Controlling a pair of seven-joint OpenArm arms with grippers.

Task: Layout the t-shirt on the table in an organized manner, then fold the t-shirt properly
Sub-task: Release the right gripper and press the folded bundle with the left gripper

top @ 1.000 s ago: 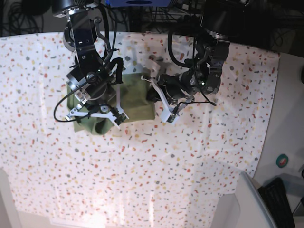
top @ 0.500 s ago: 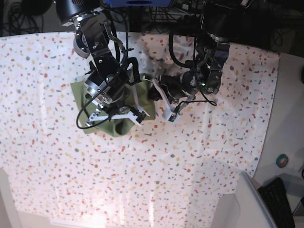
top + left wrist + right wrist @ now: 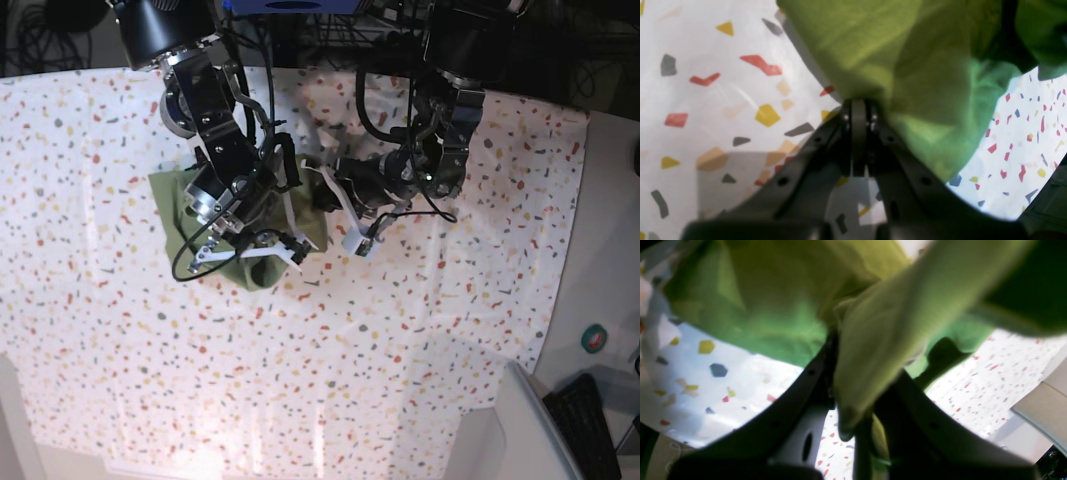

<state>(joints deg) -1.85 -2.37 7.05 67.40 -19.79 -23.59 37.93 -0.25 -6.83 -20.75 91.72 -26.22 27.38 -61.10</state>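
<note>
The olive-green t-shirt [image 3: 165,195] lies bunched on the speckled table [image 3: 420,330], mostly hidden under both arms. My right gripper [image 3: 252,252] hangs over the shirt's front edge; in the right wrist view the right gripper [image 3: 857,390] is shut on a thick fold of the t-shirt [image 3: 773,280], lifted off the table [image 3: 706,373]. My left gripper [image 3: 322,200] sits at the shirt's right edge. In the left wrist view the left gripper [image 3: 858,103] is shut on the side edge of the t-shirt [image 3: 907,50] just above the table [image 3: 706,100].
A plain grey-white surface [image 3: 610,230] borders the table on the right, with a small round red and green object [image 3: 595,338] on it. A grey bin [image 3: 520,430] and a black keyboard [image 3: 590,420] sit at the lower right. Cables hang behind the arms.
My right arm has swung to the right across the shirt, carrying its fold toward the left gripper. The left arm has barely moved. Both grips have held.
</note>
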